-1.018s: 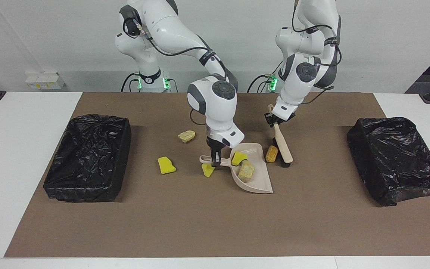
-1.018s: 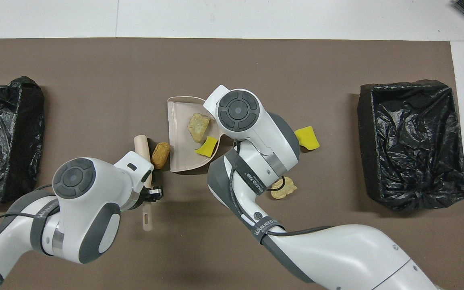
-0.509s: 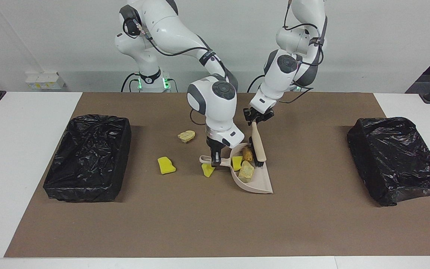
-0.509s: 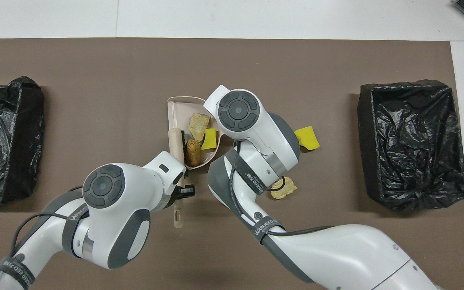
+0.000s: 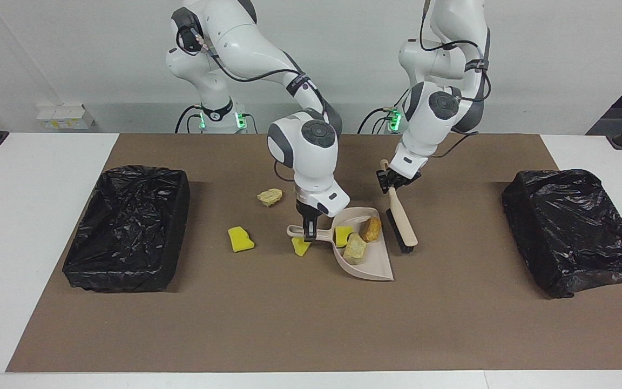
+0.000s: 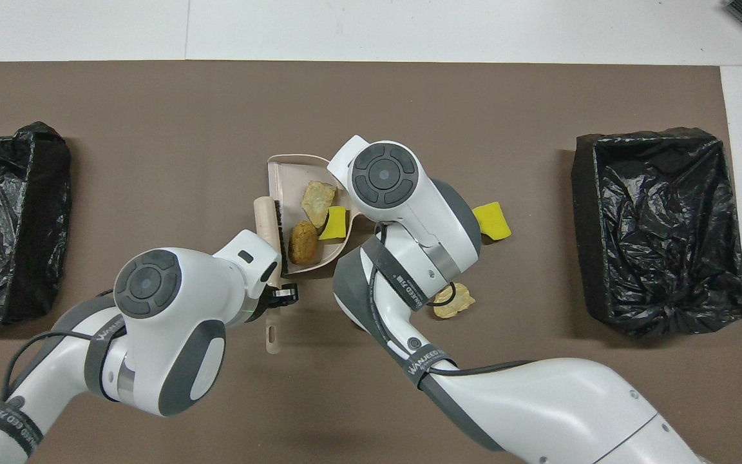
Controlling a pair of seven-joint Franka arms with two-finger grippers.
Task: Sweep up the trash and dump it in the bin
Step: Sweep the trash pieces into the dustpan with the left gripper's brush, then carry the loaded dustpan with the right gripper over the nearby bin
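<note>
Your brush [image 5: 400, 224] has swung back out of the dustpan [image 5: 376, 265], leaving the bread chunk [image 5: 370, 229] inside.
At frame centre, left gripper [image 5: 390, 183] stays clamped on the brush handle, right gripper [image 5: 309, 233] on the dustpan handle.

We read one word only: "WANJEED" in white letters on the dark band [image 6: 424, 372] round the right arm, seen from overhead; the like band [image 6: 105, 333] round the left arm shows the same lettering, cut short by the curve; we find nothing else legible on the table or bins
</note>
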